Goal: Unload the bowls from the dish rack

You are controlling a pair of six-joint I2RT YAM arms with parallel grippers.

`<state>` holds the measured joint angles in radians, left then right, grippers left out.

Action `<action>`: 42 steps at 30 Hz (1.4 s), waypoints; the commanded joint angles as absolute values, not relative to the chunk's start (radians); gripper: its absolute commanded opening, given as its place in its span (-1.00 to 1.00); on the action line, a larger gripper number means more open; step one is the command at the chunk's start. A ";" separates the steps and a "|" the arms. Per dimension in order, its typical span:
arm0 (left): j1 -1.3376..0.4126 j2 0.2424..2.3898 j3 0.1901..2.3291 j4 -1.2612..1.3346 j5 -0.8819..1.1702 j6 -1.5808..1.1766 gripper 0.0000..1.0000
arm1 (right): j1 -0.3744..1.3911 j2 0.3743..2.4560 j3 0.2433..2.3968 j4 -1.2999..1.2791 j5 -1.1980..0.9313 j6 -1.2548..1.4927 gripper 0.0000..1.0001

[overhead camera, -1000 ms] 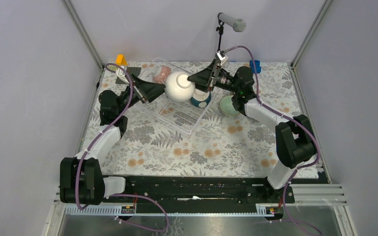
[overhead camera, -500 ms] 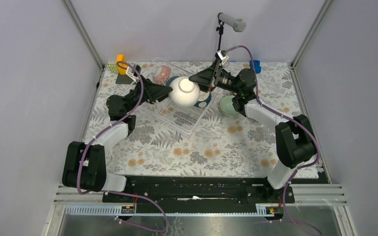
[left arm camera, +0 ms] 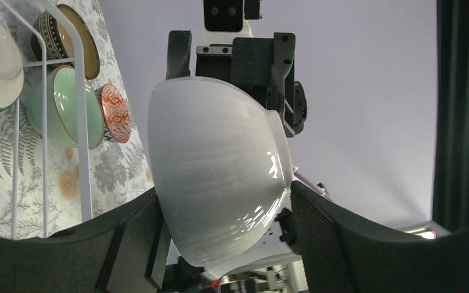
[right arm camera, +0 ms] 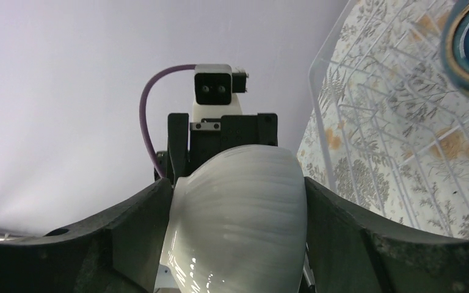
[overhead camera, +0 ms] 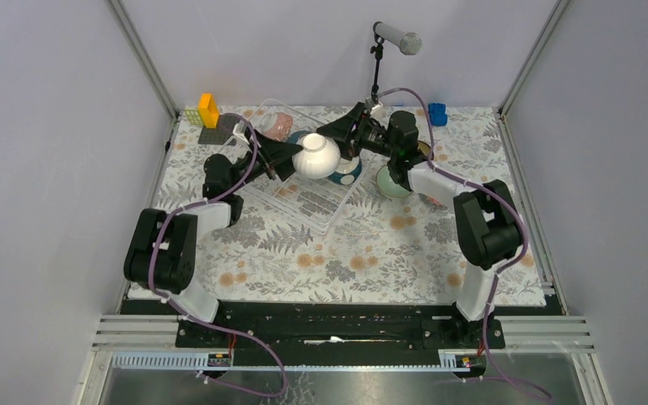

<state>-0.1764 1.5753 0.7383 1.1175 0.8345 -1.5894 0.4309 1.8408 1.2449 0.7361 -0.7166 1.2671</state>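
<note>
Item in hand: white bowl, held clear above the rack, tilted, foot ring apparently uppermost, between the two arms.
Left gripper: spread wide, with a finger against the bowl on each side. It reads as a grip.
Right gripper: spread wide, with fingers pressed to opposite flanks of the same bowl. It also reads as a grip.
Step, as judged: a hand-over from one arm to the other. Which arm is to let go cannot be told.
Handling: glazed ceramic, so stiff, brittle and fairly heavy for its size. The bright highlights suggest a slick surface. A drop onto the rack or the bowls below could chip it.
Where to hold: across the widest part of the body, or over the rim with one finger inside. The wall tapers toward the foot, so a squeeze low on the taper may push the bowl out of the fingers.
Risk: one arm letting go before the other has a firm hold.
Other bowls: pink bowl at the rack's far end. Teal bowl just under the white one. Green bowl on the table, right of the rack.
Hidden: the white bowl and both grippers cover the rack's middle from above, so the number of bowls left in it cannot be told.
Unclear: whether the teal bowl sits inside the rack or just beside it.
Cut off: the lower finger contacts fall below the edge of both wrist views, and the bowl's inside is not seen.
</note>
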 commanded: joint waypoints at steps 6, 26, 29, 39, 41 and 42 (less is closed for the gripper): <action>-0.182 1.744 0.824 1.569 0.767 -1.853 0.32 | 0.436 1.993 1.344 0.796 -0.661 1.285 -0.01; -0.171 1.798 0.881 1.046 0.609 -1.550 0.16 | 0.439 2.208 1.544 0.472 -0.450 1.186 0.01; -0.169 1.784 0.893 0.949 0.611 -1.478 0.16 | 0.438 2.198 1.552 0.419 -0.445 1.142 0.03; -0.176 1.626 1.001 0.431 0.549 -1.065 0.19 | 0.438 2.089 1.579 0.178 -0.405 0.848 0.10; -0.195 1.583 1.055 0.232 0.508 -0.929 0.21 | 0.439 2.060 1.586 0.111 -0.387 0.760 0.13; -0.210 1.568 1.086 0.133 0.478 -0.851 0.23 | 0.439 2.046 1.589 0.082 -0.380 0.724 0.14</action>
<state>-0.1772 1.6867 0.9569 0.4755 0.5682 -1.1694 0.4320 2.1639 1.5311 0.2329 -0.4290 0.9424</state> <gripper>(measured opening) 0.601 0.557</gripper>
